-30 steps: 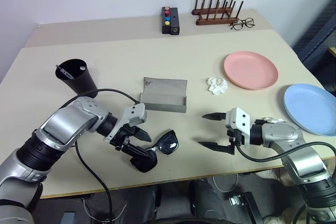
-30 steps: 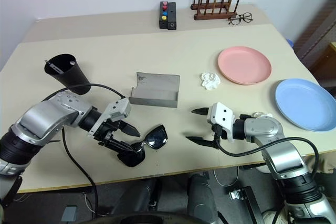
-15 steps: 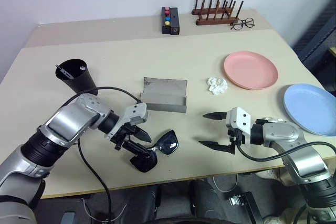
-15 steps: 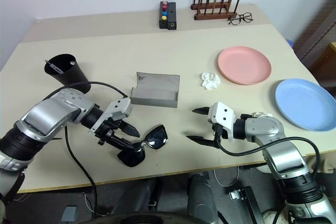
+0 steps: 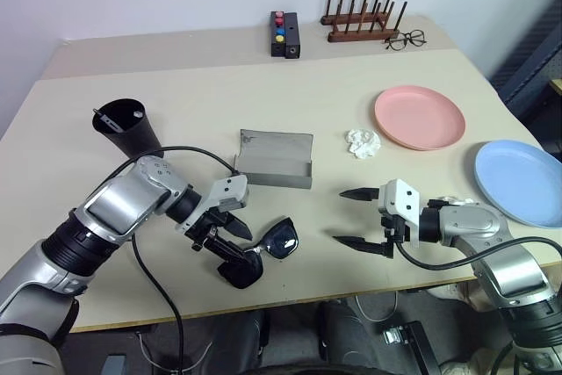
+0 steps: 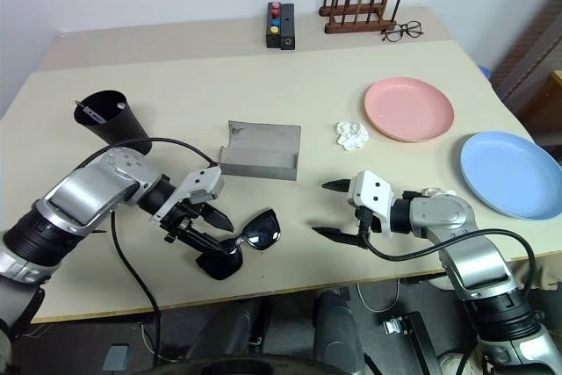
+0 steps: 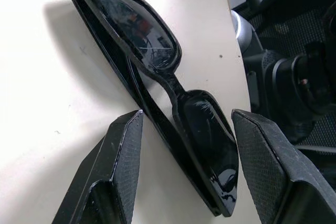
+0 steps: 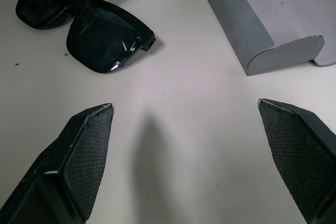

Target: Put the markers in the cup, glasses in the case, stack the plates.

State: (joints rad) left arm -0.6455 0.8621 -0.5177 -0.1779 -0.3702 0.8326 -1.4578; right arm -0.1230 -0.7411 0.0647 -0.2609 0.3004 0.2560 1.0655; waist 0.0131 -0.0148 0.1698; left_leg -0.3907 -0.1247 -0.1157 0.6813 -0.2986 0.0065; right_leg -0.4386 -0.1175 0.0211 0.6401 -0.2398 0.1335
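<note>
The black glasses [image 5: 279, 241] lie folded on the table near its front edge, in front of the open grey case [image 5: 277, 161]. My left gripper [image 5: 241, 246] is open, with a finger [image 7: 123, 156] close on either side of the frame near the bridge, a thin gap showing on each side. To the right of the glasses, my right gripper [image 5: 340, 216] hovers wide open and holds nothing. The black cup [image 5: 130, 132] stands at the left with a dark marker [image 5: 106, 120] leaning in it. The pink plate [image 5: 419, 117] and the blue plate [image 5: 520, 182] lie apart at the right.
A crumpled white tissue [image 5: 363, 142] lies between the case and the pink plate. At the far edge stand a black box with coloured buttons [image 5: 284, 34], a wooden peg rack [image 5: 362, 22] and wire-rimmed eyeglasses [image 5: 406, 39].
My left gripper's fingers have drawn closer together around the sunglasses and its wrist has turned a little. The sunglasses and the right arm have stayed put.
</note>
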